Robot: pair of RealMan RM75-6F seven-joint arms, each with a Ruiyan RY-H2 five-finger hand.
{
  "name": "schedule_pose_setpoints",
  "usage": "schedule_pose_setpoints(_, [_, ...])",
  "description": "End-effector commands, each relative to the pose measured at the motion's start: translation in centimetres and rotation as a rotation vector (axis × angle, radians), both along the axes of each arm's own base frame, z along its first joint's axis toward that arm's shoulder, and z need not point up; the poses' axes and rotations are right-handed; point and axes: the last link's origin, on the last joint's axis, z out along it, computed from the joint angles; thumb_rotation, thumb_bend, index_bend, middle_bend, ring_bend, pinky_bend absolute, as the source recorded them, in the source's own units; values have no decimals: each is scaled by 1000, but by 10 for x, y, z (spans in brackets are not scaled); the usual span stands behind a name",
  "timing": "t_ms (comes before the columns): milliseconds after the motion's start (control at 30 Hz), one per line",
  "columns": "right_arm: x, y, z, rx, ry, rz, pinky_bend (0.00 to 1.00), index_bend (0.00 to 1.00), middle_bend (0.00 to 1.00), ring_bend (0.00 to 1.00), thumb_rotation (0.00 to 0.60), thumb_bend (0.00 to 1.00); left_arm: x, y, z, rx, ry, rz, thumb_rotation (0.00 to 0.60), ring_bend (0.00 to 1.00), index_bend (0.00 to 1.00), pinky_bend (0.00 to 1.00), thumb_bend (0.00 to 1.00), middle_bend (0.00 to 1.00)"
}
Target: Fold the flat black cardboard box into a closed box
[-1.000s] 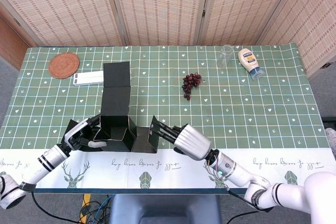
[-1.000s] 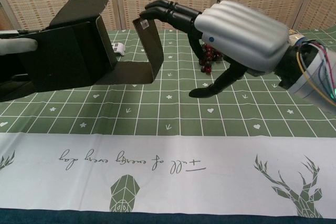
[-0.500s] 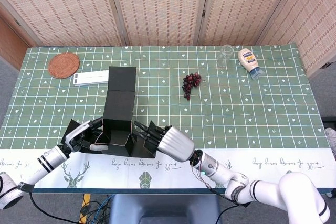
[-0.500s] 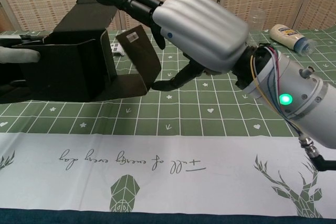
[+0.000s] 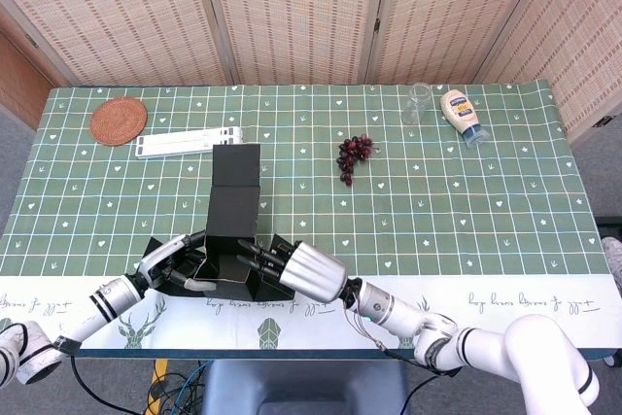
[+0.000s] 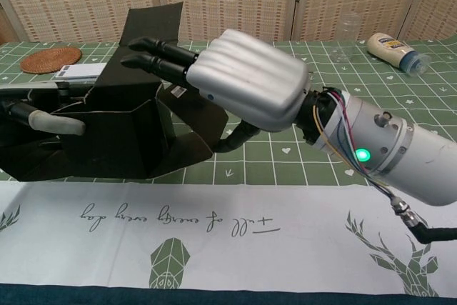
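Right hand [image 6: 246,80]: fingers straight and spread, pressing a side flap inward, grasping nothing. Left hand [image 5: 175,261]: fingers wrapped on the opposite wall. Box [image 5: 231,250], held above the near table edge: walls raised, lid panel open behind; closing appears to remain.

The black cardboard box [image 5: 231,240] is held half-formed in the air near the bench's front edge, left of centre. Its side walls stand upright around an open cavity, a long lid panel stretches flat toward 12 o'clock, and one side flap leans at 3 o'clock.
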Motion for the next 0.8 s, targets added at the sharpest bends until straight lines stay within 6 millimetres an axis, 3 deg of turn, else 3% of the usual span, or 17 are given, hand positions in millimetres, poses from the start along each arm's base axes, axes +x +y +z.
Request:
schedule_pose_setpoints(33, [1,-1,-7,2,14,5,980,0,0,575,600,7,-2,0,-8,11,31,-24,600,704,203,887,98,283])
schedule_pose_setpoints(233, [2,-1,-17,1,44,19,980,0,0,575,600,18,-4,-3,-19,25,67,-55,600,680,196,887,98,281])
schedule_pose_setpoints(467, [3,0,-31,16,79,42,980,0,0,575,600,32,-8,-6,-30,34,111,-89,600,745,184,882,98,268])
schedule_pose_setpoints(800, [8,2,-44,27,96,83,980,0,20,575,600,62,-14,-9,-41,37,149,-120,600,738,156,875,98,228])
